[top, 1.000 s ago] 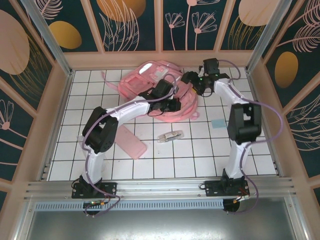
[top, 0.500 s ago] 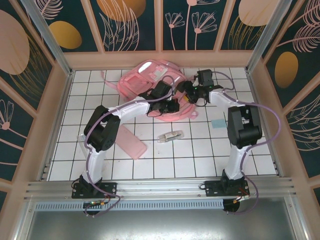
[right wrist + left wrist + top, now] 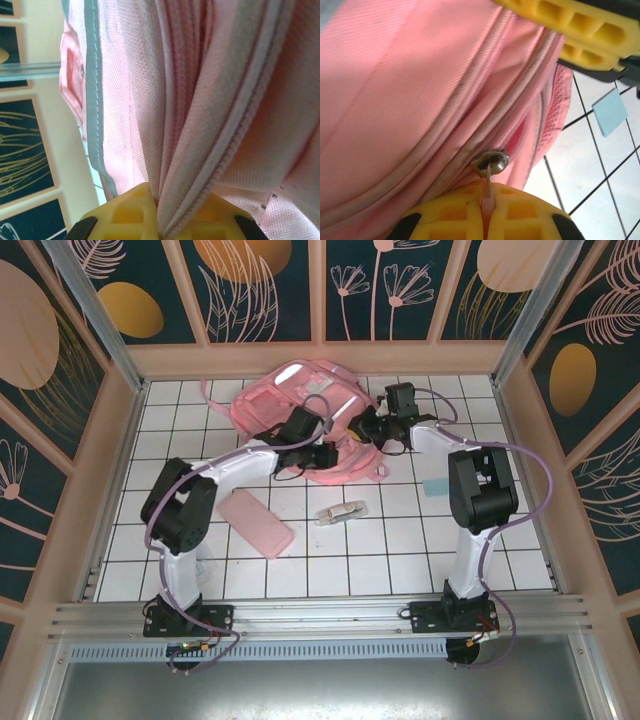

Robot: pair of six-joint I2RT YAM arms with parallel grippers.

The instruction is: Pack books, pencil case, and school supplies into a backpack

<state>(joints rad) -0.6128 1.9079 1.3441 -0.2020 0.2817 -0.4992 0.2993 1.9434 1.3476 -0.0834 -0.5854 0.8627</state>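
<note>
Pink backpack lies far-centre on the table; left gripper clenched on its zip pull, apparently the pink tab; right gripper pinches a fabric fold beside the zip.

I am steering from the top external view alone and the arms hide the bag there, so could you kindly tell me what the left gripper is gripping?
Observer: The left gripper is shut on the thin pink pull tab hanging from a metal zipper slider on the backpack.
Operator: Thank you. And what does the right one hold?
Observer: The right gripper is shut on a fold of the backpack's fabric, right beside a line of zipper teeth.
</note>
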